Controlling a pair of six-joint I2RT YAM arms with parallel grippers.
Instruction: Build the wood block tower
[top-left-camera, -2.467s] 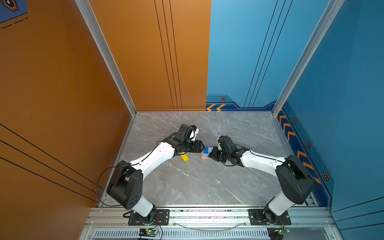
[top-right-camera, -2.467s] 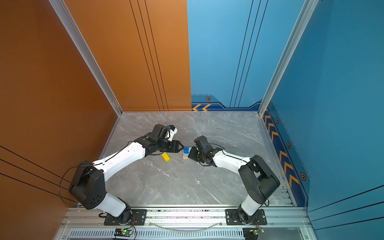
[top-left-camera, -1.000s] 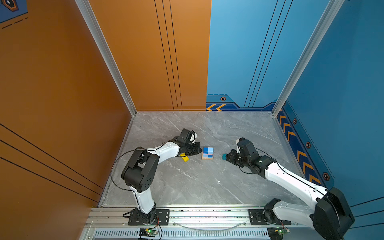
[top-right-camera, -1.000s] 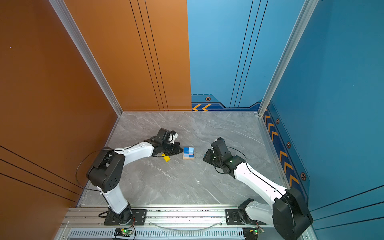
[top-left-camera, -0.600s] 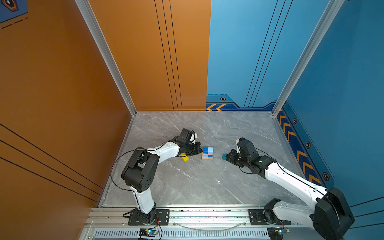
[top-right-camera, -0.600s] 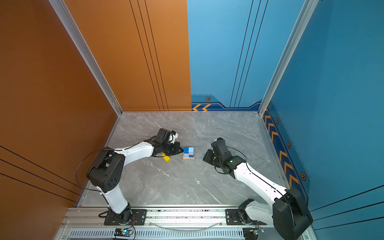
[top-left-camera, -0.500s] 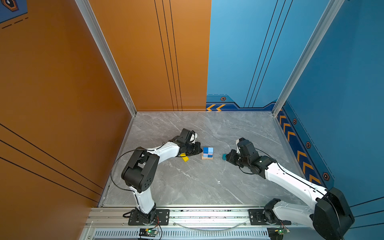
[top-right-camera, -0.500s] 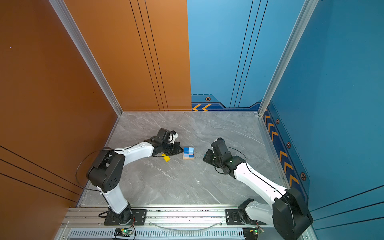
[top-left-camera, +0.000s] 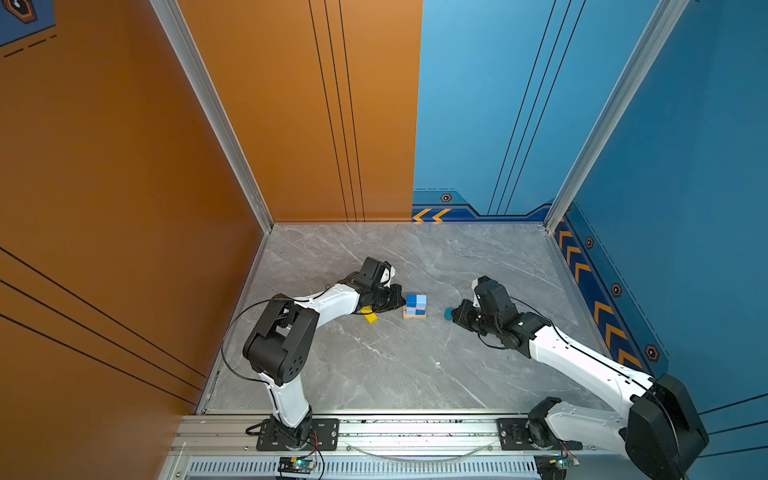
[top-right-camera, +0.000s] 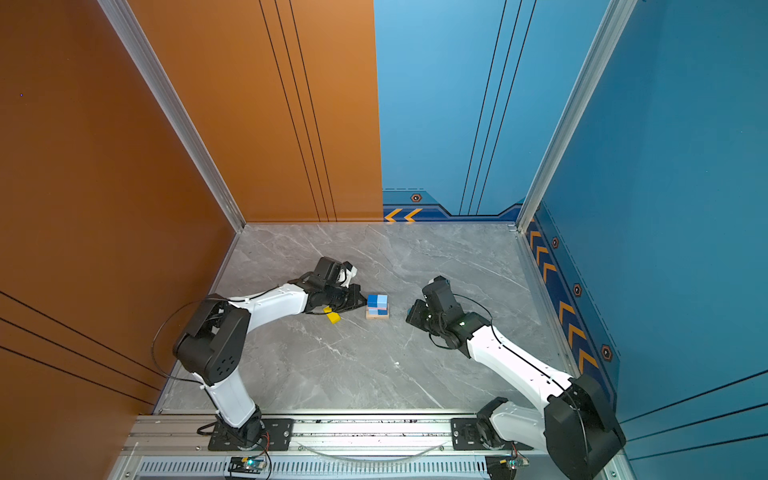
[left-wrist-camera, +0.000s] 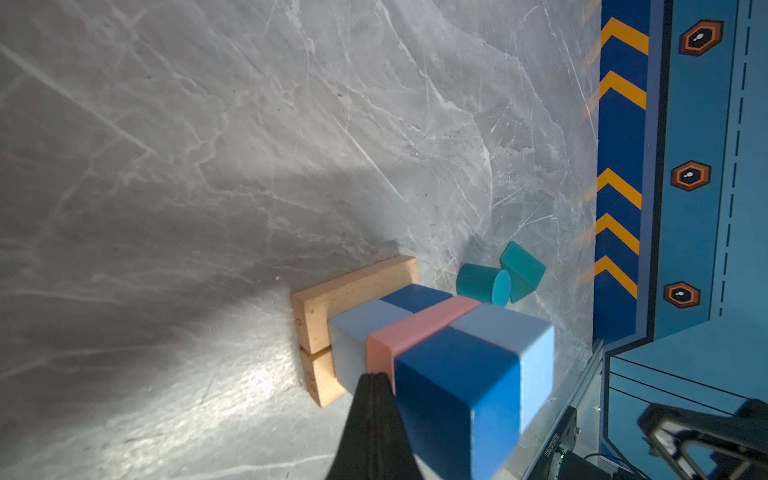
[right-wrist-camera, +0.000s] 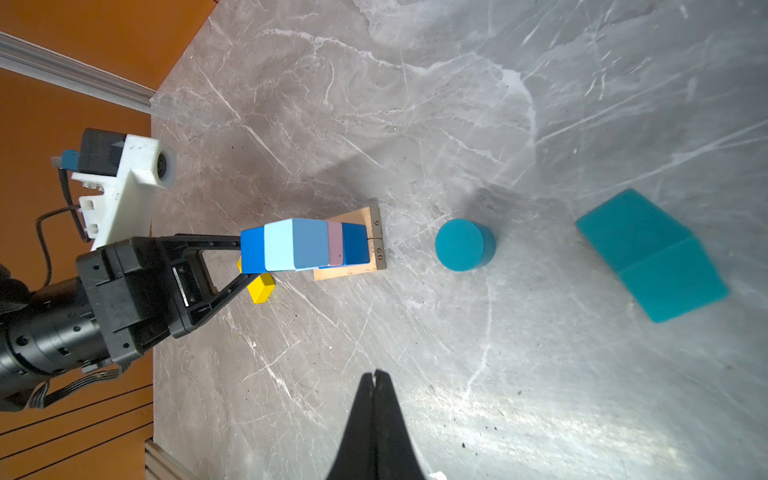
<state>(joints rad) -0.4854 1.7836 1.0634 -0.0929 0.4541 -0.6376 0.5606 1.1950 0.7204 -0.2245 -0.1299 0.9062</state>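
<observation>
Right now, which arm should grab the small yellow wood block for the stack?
Left: left gripper, shut, sits beside the yellow block; right gripper is beyond the blue-and-pink stack, by the teal cylinder.

My left arm (top-left-camera: 332, 300) and right arm (top-left-camera: 582, 361) wear white shells between bulky black joints, trailed by thin black cables (top-left-camera: 222, 353). My left end effector (top-left-camera: 402, 306) and right end effector (right-wrist-camera: 376, 376) are black tapering triangles.

Block colours, grey white-veined marble counter (top-left-camera: 374, 374)
tower (top-left-camera: 415, 306): tan base, light/dark blue cubes, pink slab; yellow bar (top-left-camera: 369, 318); teal cylinder (right-wrist-camera: 463, 245); teal prism (right-wrist-camera: 652, 255).
</observation>
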